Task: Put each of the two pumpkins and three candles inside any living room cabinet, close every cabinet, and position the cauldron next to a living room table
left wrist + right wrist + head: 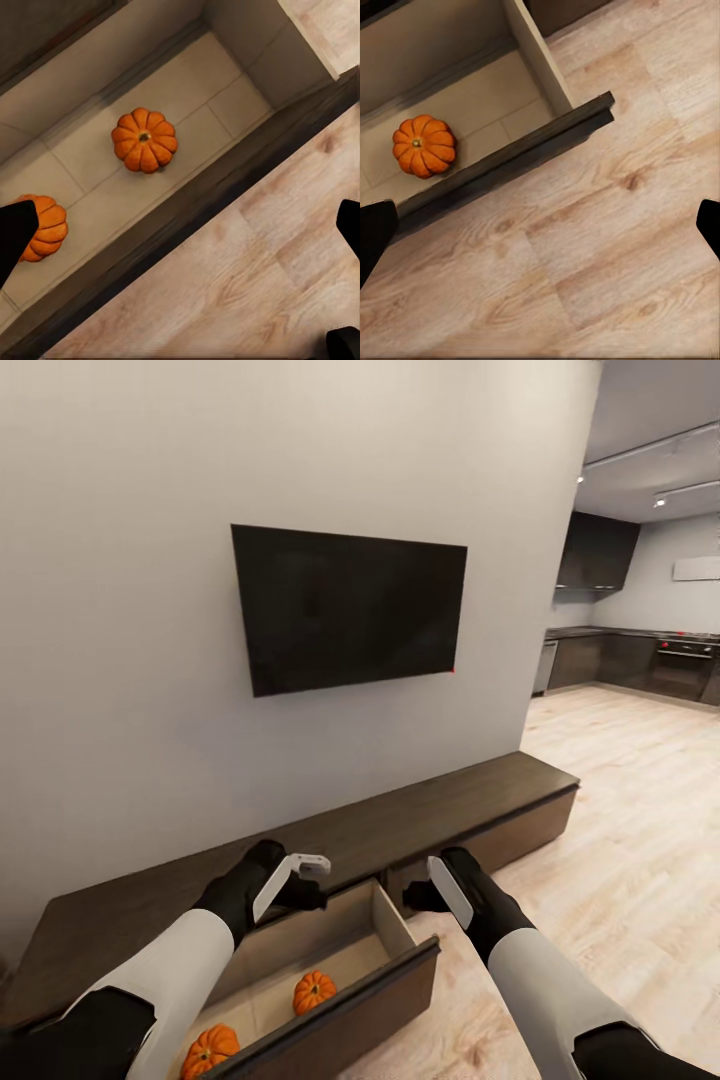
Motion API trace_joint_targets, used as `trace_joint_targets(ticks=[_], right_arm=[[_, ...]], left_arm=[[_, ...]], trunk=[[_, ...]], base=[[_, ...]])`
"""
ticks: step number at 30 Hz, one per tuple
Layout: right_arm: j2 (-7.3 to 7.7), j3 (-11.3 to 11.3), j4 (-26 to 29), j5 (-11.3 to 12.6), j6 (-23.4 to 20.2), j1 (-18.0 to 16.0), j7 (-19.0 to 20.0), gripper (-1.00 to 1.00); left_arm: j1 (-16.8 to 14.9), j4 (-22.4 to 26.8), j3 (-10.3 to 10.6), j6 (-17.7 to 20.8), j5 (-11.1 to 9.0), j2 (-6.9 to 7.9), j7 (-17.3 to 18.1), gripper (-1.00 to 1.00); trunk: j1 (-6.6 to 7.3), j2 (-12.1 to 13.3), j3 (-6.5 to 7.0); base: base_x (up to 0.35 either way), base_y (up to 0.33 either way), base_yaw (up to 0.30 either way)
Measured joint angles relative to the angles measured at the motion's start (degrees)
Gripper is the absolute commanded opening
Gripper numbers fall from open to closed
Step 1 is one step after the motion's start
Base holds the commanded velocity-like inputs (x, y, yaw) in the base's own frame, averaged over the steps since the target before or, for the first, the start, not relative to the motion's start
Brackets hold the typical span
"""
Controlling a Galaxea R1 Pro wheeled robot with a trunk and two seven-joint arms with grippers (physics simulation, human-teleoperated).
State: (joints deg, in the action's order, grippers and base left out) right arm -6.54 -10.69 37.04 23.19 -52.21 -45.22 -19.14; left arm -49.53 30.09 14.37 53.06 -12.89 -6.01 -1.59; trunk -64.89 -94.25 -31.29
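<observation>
I see the cabinet (pixel 430 815) running low along the wall, its dark-brown top bare. One drawer (pixel 395 930) stands pulled out over the pale wooden floor (pixel 620 840), showing a pale interior. Two pumpkins lie on the drawer bottom, apart from each other: one pumpkin (pixel 314 991) nearer the drawer's open middle, the other pumpkin (pixel 209 1049) further toward my left. My left wrist view shows both sitting stem-up on the pale base.
</observation>
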Motion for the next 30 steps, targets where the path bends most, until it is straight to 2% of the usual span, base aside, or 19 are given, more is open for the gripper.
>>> trace_joint_targets(ticks=[10,30], right_arm=[[-0.10,-0.07,-0.02,-0.06,0.14,-0.01,-0.01,1.00],[-0.21,-0.17,-0.03,-0.47,0.08,-0.02,-0.01,1.00]], left_arm=[[0.01,0.02,0.02,0.00,0.05,0.01,-0.16,1.00],[0.02,0.04,0.04,0.02,0.26,0.02,-0.16,1.00]], trunk=[[0.00,0.00,0.00],[0.00,0.00,0.00]], base=[[-0.117,-0.039,0.036],[-0.179,-0.227,0.275]])
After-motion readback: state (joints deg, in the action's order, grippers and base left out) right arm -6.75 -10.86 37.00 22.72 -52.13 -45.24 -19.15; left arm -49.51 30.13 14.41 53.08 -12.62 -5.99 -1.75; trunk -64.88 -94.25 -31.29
